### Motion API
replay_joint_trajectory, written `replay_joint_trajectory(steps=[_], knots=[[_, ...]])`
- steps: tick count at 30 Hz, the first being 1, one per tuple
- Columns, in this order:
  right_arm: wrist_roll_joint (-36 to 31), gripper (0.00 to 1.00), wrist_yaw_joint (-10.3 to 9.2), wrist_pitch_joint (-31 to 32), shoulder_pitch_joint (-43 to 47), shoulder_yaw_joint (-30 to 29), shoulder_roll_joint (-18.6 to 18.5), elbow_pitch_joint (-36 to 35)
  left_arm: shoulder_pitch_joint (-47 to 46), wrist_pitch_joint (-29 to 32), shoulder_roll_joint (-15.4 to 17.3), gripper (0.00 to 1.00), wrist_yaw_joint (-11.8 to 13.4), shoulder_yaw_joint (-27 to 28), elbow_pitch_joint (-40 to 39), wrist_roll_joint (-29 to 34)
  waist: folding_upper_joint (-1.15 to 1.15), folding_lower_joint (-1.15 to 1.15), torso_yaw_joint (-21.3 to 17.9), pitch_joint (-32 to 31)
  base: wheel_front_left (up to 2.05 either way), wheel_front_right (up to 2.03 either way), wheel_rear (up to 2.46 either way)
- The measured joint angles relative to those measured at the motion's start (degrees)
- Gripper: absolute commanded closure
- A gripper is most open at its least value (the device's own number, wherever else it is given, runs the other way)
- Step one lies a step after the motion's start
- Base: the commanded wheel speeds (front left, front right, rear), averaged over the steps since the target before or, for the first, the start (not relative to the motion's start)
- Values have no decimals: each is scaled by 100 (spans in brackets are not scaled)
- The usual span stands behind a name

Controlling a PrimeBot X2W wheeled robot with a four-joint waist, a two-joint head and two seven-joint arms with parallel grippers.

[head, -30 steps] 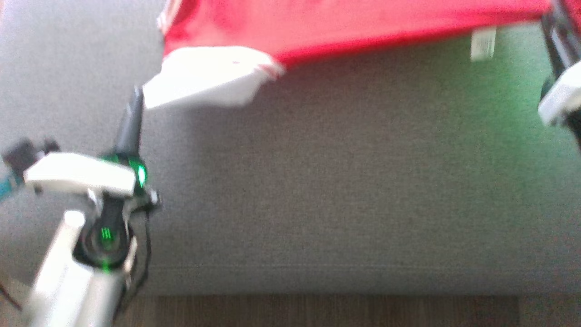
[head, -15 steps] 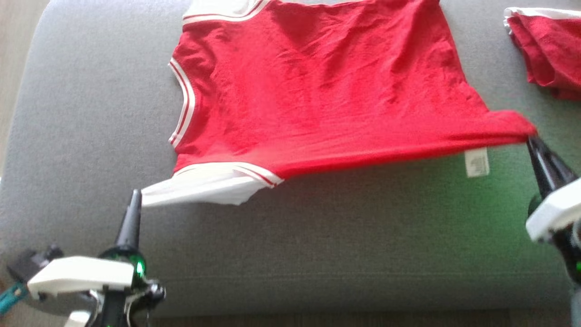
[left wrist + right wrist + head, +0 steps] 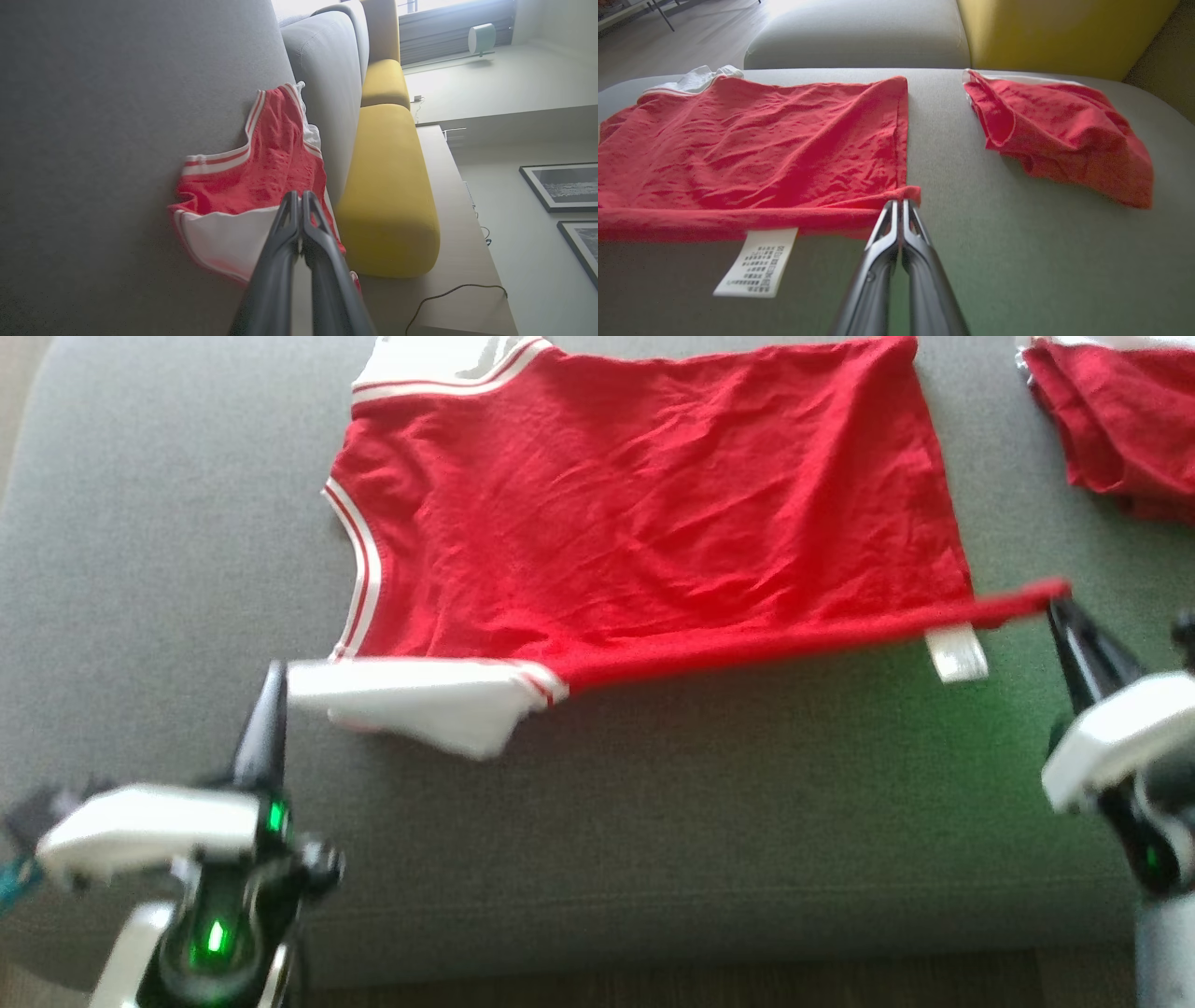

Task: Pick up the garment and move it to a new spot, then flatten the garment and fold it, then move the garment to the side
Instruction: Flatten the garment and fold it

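Garment (image 3: 644,523) lies spread across the grey sofa seat (image 3: 700,821), most of it flat and lightly creased, with its near edge drawn into a taut line between our two claws. Our left gripper (image 3: 273,681) has its fingers pressed together on the corner of the white panel (image 3: 411,695) at the shoulder end. Our right gripper (image 3: 1060,607) is pinched closed on the red hem corner, just past the small white label (image 3: 957,653) that hangs from the seam. We judge the cloth thin, light and very soft, with no stiffness of its own, so it will sag or double over wherever we leave it unsupported; the white panel is already folded under itself beside the left claw. It looks a little stretchy too: the hem corner has narrowed to a strip under the pull, so more tension would probably distort it rather than smooth it. Against the woven upholstery we expect it to drag rather than slide, so a slight lift should help any shift. The surest holds seem to be the seamed edges, the hem corners and the striped trim (image 3: 359,560), where the layers are doubled. A second red piece (image 3: 1111,420) lies well apart at the far right of the seat.
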Motion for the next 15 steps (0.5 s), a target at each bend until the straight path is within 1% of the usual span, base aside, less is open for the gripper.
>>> replay_joint_trajectory(steps=[2, 5, 9, 10, 11, 12, 15], knots=[[-94, 100, 0, -30, -419, 23, -1, 304, -477, 1, -137, 100, 66, -16, 234, -43, 0, 0, -7, 65, 0, 0, 0], [-115, 100, 0, -79, -959, 85, -5, 782, -1066, 36, -298, 100, 65, 24, 658, -151, 0, 0, -13, 180, 0, 0, 0], [-171, 100, 0, -179, -1495, 157, -36, 1351, -1653, 97, -356, 100, -4, 131, 1292, -172, 0, 1, -10, 375, 0, 0, 0], [-171, 100, 0, -179, -1495, 157, -36, 1351, -1653, 97, -356, 100, -4, 131, 1292, -172, 0, 1, -10, 375, 0, 0, 0], [-207, 100, 0, -238, -1730, 179, -54, 1584, -1935, 102, -360, 100, -62, 137, 1577, -172, 0, 1, -9, 476, 0, 0, 0], [-207, 100, 0, -238, -1730, 179, -54, 1584, -1935, 102, -360, 100, -62, 137, 1577, -172, 0, 1, -9, 476, 0, 0, 0], [-224, 100, 0, -352, -2059, 235, -114, 1919, -2345, 177, -379, 100, -160, 121, 1981, -167, 0, 1, -2, 633, 0, 0, 0]])
